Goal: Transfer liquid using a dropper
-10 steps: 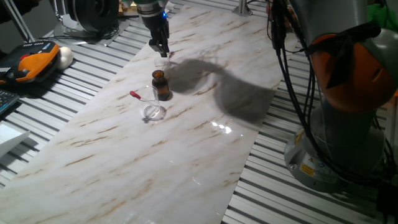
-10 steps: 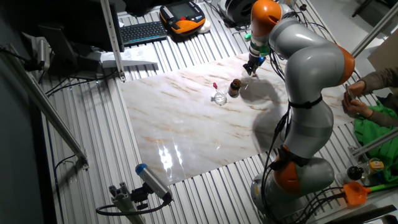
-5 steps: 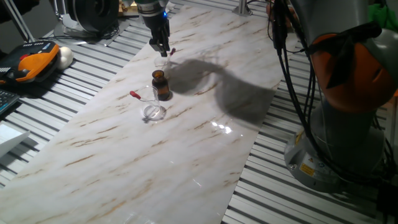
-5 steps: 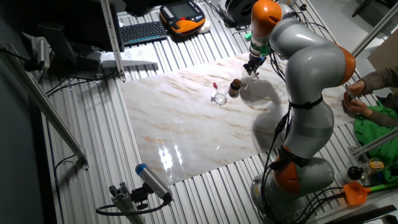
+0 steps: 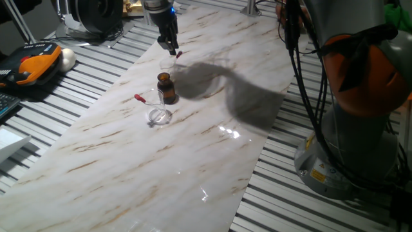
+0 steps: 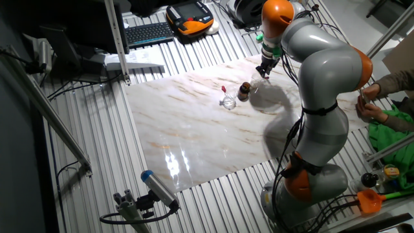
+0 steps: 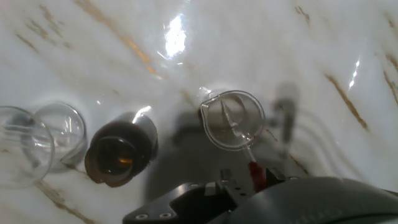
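The marble slab [image 5: 193, 167] is filling the middle of both fixed views, and the grey and orange arm [image 6: 323, 71] is reaching over it to the upper part of the frame. Compared with a second ago, the gripper [image 5: 170, 48] is sitting slightly higher. This suggests it is rising empty and leaving the dropper in the glassware rather than pressing down.

Below it, the amber bottle [image 5: 167, 88] is standing open. A glass beaker [image 5: 158, 116] is resting lower left of it, with a second red-bulbed pipette [image 5: 138, 98] leaning in it.

In the hand view, the small beaker [image 7: 232, 119] is sitting at centre. The fingers have opened and let go of the dropper [image 7: 255, 174] at its red bulb, low in the frame. Its clear tip is pointing up-frame into the beaker's mouth. Whether it is carrying liquid cannot be told.

No label or writing is readable anywhere. The yellow sticker [image 5: 317, 173] on the arm's base is too small to read.
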### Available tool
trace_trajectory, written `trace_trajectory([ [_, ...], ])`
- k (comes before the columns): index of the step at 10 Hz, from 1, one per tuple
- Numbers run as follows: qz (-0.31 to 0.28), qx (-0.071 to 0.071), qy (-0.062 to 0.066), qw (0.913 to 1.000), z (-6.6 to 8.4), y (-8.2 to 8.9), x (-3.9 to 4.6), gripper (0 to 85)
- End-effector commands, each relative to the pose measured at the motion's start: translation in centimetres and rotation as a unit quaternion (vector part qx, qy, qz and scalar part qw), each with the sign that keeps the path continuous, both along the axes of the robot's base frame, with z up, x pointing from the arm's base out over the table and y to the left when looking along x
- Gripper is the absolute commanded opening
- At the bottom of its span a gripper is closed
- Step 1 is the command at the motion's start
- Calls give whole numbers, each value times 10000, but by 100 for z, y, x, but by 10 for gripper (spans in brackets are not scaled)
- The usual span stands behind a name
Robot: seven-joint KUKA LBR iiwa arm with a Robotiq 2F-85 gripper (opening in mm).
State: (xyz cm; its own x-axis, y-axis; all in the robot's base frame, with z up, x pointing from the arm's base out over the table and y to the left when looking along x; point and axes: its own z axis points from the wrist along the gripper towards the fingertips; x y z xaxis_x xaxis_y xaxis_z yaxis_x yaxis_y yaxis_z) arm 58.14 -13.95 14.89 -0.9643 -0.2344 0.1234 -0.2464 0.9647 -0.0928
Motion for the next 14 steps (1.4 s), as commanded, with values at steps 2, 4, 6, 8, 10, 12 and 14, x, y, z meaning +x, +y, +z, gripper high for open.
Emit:
trace_trajectory([
  [2,10,21,-14,10000,-22,-14,-12,340],
  [4,-26,-28,28,10000,68,56,24,340],
  [6,-40,-106,134,9998,68,56,24,340],
  [8,-95,-173,188,9996,68,56,24,340],
  [10,238,-289,160,9992,68,56,24,340],
  [12,377,-205,164,9989,68,56,24,340],
  [14,430,-130,176,9988,65,52,24,340],
])
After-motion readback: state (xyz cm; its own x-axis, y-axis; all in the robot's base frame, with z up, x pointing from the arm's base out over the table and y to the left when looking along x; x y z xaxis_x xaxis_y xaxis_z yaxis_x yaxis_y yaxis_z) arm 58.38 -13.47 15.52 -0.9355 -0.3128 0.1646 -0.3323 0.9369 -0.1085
